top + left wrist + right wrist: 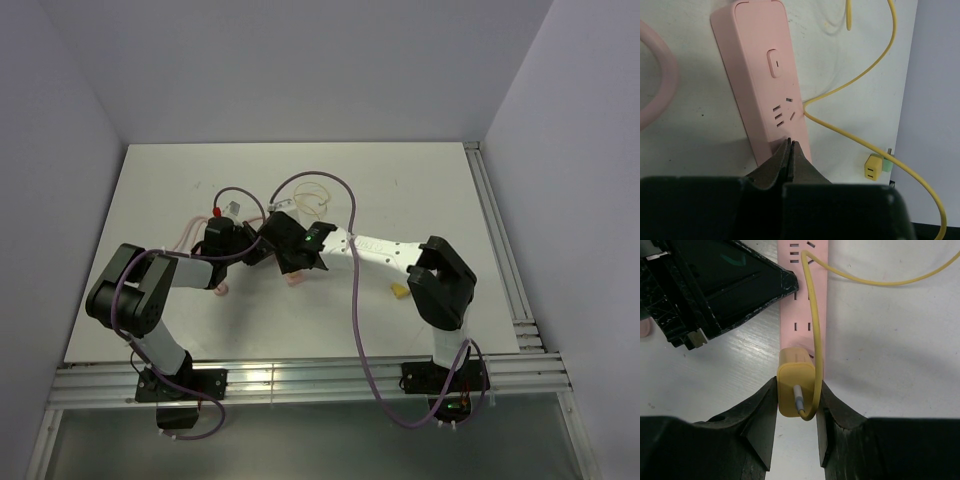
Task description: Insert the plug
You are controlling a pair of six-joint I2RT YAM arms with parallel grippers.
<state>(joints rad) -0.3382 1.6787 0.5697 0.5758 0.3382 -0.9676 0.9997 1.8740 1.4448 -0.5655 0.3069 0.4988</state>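
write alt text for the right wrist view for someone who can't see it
The right gripper is shut on a yellow plug, holding it over a pink power strip on a white table. A yellow cable loops from the plug's back across the strip, and the shut left gripper reaches the strip from upper left.

The power strip (765, 75) is seen lying flat on the bench (700, 125). Its side is touched by the closed tips of the left end effector (790, 145). Right of the strip, apart from it, a small adapter (873, 167) is spotted on the bench. In the right wrist view, the plug (795, 375) is clamped in the right end effector (797, 384), directly over the strip, and the cable (812, 315) is looped from its back along the strip's right edge.
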